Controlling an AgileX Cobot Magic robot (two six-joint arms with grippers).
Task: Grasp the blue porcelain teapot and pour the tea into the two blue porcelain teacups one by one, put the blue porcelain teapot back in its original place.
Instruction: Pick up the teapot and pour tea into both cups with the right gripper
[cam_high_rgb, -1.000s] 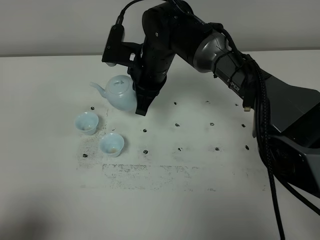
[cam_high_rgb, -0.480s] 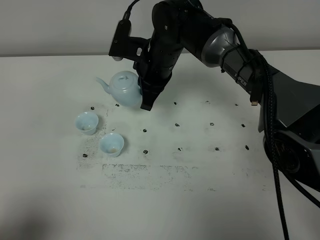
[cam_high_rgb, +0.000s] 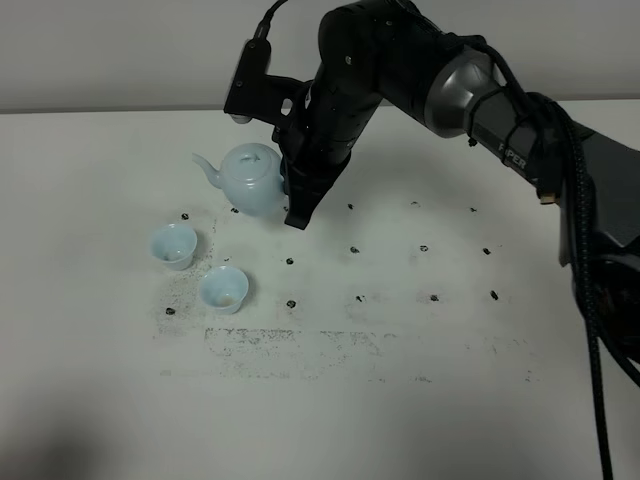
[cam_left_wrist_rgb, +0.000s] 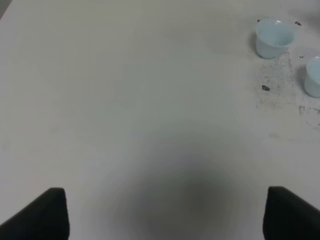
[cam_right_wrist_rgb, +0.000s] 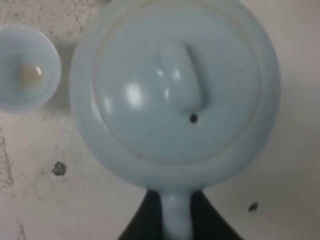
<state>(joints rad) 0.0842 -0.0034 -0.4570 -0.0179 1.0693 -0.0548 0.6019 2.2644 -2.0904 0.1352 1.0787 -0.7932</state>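
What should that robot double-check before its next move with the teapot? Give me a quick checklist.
1. Grip: right hand shut on the teapot: ok.
2. Cover: lid seated: ok.
3. Tilt: teapot upright: ok.
4. Targets: back teacup and front teacup upright: ok.
5. Height: teapot clear of the table: cannot tell.
6. Other arm: left hand open, away from both cups: ok.

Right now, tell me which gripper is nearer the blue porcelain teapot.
Right. The right gripper has its jaws shut on the handle of the teapot. The left gripper hangs open over bare table, well off past the teacups.
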